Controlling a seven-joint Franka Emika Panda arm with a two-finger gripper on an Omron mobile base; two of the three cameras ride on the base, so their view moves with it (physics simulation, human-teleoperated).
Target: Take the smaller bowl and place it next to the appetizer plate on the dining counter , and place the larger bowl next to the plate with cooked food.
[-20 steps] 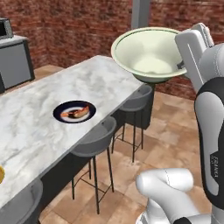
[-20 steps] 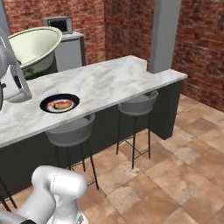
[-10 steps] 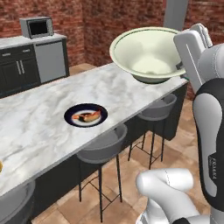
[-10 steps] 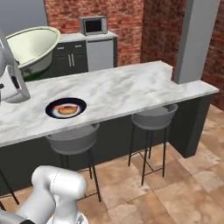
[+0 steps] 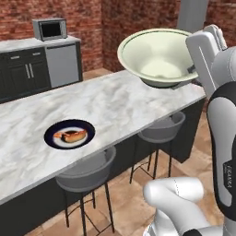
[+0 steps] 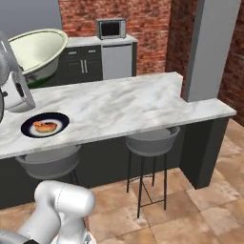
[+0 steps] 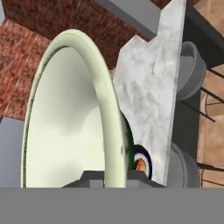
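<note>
Holding the wide, deep cream-white ceramic bowl aloft by its rim, with the hand pinched narrow on that rim, one finger inside and one outside. Hanging high above the long white grey-veined marble desk, clear of its surface, mouth tipped toward the left base camera. Appearing at the upper left in the right base view as the same bowl, beside the white arm, above the near-left part of the desk. Lying flat on the marble, well below and apart from the bowl, the small round dark blue-black plate with orange-brown strips of food, close to the stool-side edge. Standing under that edge, grey bar stools. Sitting on the dark wall cabinets behind, a silver microwave.
</note>
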